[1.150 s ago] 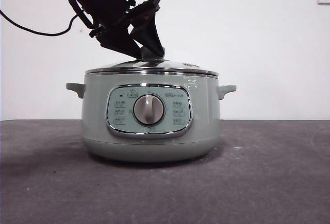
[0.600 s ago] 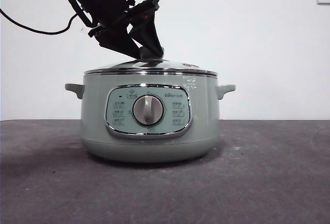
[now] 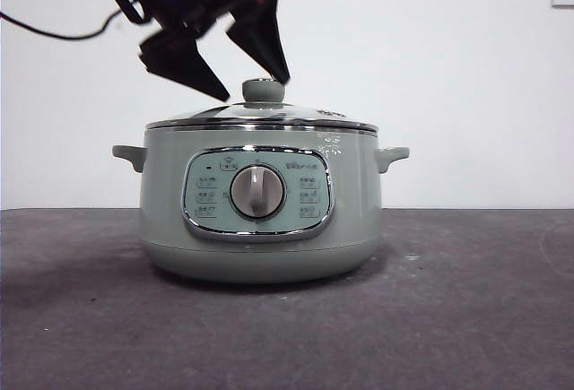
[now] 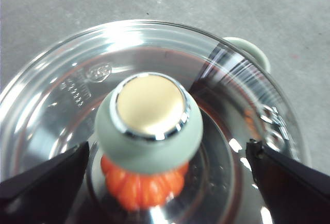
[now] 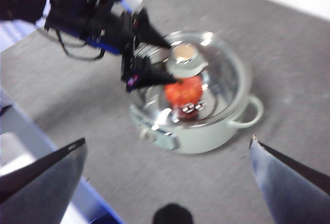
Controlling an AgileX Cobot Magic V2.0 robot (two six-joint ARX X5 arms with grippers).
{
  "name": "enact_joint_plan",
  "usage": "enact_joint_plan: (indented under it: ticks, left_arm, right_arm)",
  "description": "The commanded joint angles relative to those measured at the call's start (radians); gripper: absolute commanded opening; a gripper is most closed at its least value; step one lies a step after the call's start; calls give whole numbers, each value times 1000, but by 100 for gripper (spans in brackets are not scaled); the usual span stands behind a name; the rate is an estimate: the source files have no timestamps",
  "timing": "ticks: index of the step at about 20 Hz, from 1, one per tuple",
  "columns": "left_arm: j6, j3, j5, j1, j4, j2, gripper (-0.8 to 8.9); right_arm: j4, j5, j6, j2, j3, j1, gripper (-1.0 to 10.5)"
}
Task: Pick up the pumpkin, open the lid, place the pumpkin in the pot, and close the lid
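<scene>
The sage-green pot [image 3: 260, 229] stands on the dark table with the glass lid [image 3: 206, 117] closed on it. The pumpkin [image 4: 142, 188] lies inside the pot, seen through the glass under the knob [image 4: 149, 116]; it also shows in the right wrist view [image 5: 183, 91]. My left gripper [image 3: 255, 89] hangs just above the knob [image 3: 263, 91], open, one jaw on each side, touching nothing. In its own view, the left gripper [image 4: 167, 149] straddles the knob. My right gripper [image 5: 167, 142] is open and empty, high above and well away from the pot [image 5: 206, 136].
The pot has small side handles [image 3: 130, 154] and a grey dial [image 3: 258, 192] on its front panel. A black cable [image 3: 54, 33] trails from the left arm at the upper left. A white wall stands behind the table [image 3: 466, 309].
My left gripper was shut on the lid's knob; it has opened, let go and risen a little. The lid rests on the pot.
</scene>
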Motion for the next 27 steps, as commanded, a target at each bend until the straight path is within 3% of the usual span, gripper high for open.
enact_joint_plan:
  ticks: [1,6,9,12,13,14,15,27]
  left_arm:
    - [-3,-10,2,-3,-50,-57,544]
    - [-3,-10,113,-3,-283,-254,531]
    - [-8,-10,175,-3,-407,-368,491]
    - [-12,-10,217,-3,-511,-461,48]
    - [-12,-10,229,-3,-533,-486,-12]
    - [-12,-10,241,-3,-550,-507,-6]
    - [-12,-10,246,-3,-560,-522,-6]
    - [-13,-10,261,-3,-572,-546,-4]
  right_arm:
    - [-16,-43,6,7,0,3,657]
    - [-93,-116,6,35,0,3,651]
    - [-149,-127,6,46,0,3,496]
    - [-201,-190,-8,49,0,3,263]
    - [-211,-195,-14,49,0,3,146]
    - [-217,-193,-15,49,0,3,14]
    - [-222,-193,-21,49,0,3,-14]
    - [-217,-185,-10,46,0,2,2]
